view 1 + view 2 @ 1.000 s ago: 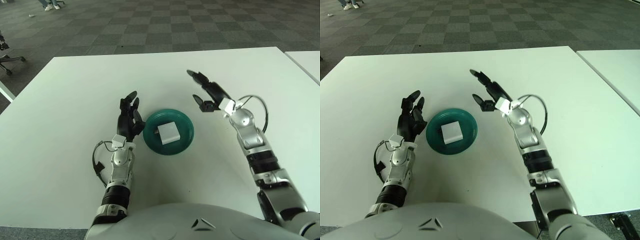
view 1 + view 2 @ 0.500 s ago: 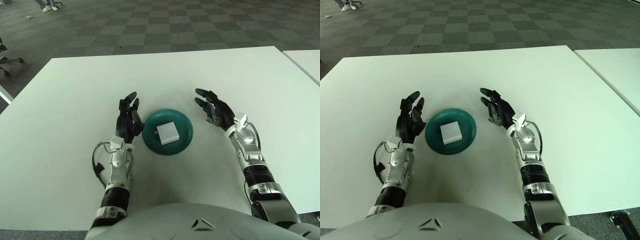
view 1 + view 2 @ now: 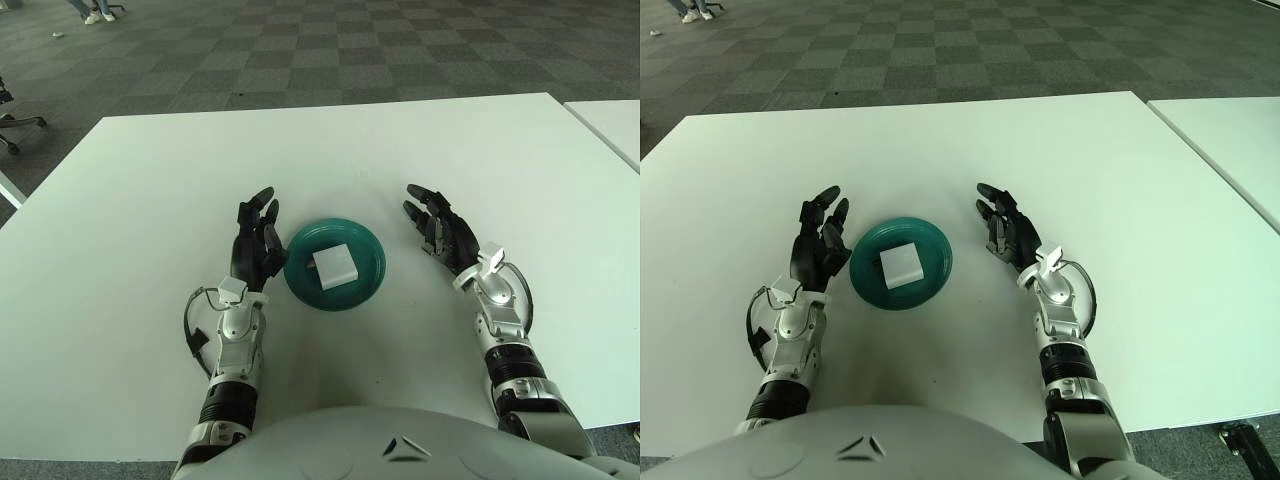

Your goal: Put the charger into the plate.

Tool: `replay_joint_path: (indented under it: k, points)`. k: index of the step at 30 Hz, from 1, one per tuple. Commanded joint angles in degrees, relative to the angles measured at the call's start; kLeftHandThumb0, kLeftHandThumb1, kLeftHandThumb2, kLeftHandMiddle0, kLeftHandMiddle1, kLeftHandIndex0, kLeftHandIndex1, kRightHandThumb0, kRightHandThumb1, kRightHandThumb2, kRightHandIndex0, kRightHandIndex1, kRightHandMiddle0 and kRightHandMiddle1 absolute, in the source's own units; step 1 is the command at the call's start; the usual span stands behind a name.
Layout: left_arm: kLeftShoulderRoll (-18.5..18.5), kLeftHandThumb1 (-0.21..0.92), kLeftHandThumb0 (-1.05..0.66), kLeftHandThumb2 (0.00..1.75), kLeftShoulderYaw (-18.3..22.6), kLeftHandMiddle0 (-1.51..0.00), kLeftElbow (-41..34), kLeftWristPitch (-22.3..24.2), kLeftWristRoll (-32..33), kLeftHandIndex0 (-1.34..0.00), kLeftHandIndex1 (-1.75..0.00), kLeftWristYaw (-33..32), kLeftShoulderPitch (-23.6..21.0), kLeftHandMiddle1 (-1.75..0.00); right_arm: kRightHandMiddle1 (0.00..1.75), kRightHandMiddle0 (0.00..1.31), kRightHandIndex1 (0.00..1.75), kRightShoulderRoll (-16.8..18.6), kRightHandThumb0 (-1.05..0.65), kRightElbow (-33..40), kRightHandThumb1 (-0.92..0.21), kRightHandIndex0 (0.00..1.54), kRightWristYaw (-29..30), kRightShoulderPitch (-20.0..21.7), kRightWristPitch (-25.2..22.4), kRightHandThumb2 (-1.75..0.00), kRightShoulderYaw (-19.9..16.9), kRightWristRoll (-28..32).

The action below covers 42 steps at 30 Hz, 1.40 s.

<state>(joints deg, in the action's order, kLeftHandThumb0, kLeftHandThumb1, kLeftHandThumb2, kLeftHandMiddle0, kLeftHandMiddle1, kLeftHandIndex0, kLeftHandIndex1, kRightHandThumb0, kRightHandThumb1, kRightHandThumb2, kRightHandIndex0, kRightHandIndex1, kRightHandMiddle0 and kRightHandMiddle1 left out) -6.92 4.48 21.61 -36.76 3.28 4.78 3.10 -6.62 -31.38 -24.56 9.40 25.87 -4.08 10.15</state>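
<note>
A white square charger (image 3: 335,266) lies flat in the middle of a dark green plate (image 3: 367,252) on the white table. My left hand (image 3: 256,236) is just left of the plate, fingers spread upward, holding nothing. My right hand (image 3: 441,229) is right of the plate, fingers open and empty, a short gap from the rim. The same scene shows in the right eye view, with the charger (image 3: 900,265) in the plate (image 3: 936,254).
The white table (image 3: 150,180) ends at a far edge with checkered carpet floor (image 3: 330,50) beyond. A second white table (image 3: 612,120) stands at the right. A chair base (image 3: 15,120) is at the far left.
My right hand has drawn back from above and beyond the plate, lowering toward me to rest right of the plate. The left hand, charger and plate have hardly moved.
</note>
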Motion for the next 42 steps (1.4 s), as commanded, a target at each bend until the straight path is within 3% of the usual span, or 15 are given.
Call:
replay_joint_path:
  k: [1, 13, 25, 32, 42]
  points:
    - [-1.22, 0.92, -0.84, 1.02, 1.31, -0.36, 6.92, 2.14, 4.19, 0.00, -0.82, 1.72, 11.77, 0.00, 0.59, 0.00, 0.01, 2.27, -0.97, -7.39, -0.92, 0.18, 2.00, -2.58, 0.59, -0.89, -0.48, -0.57]
    - [0.34, 0.92, -0.86, 1.02, 1.87, -0.38, 5.81, 3.27, 5.58, 0.00, -0.82, 3.87, 12.42, -0.01, 0.65, 0.00, 0.01, 5.22, -0.98, -17.00, -0.92, 0.21, 8.14, -0.07, 7.35, -0.88, -0.74, -3.02]
    - [1.58, 0.92, -0.89, 0.99, 2.97, -0.39, 5.53, 3.26, 5.99, 0.00, -0.85, 5.16, 12.18, -0.01, 0.48, 0.00, 0.00, 12.33, -0.92, -25.76, -0.92, 0.20, 20.35, -2.55, 16.72, -0.75, -0.78, -7.71]
    - [2.06, 0.92, -0.89, 0.99, 3.32, -0.39, 5.37, 2.87, 5.21, 0.00, -0.87, 4.84, 12.54, -0.01, 0.38, 0.00, 0.00, 16.08, -0.95, -31.95, -0.92, 0.14, 17.91, 0.92, 16.06, -0.68, -5.15, -2.33]
    - [2.14, 0.92, -0.90, 1.00, 4.08, -0.39, 6.38, -0.74, -0.34, 0.00, -0.89, -0.70, 12.32, -0.01, 0.38, 0.00, 0.00, 18.09, -0.94, -33.32, -0.92, 0.11, 20.80, 1.73, 19.53, -0.70, -7.33, -3.97]
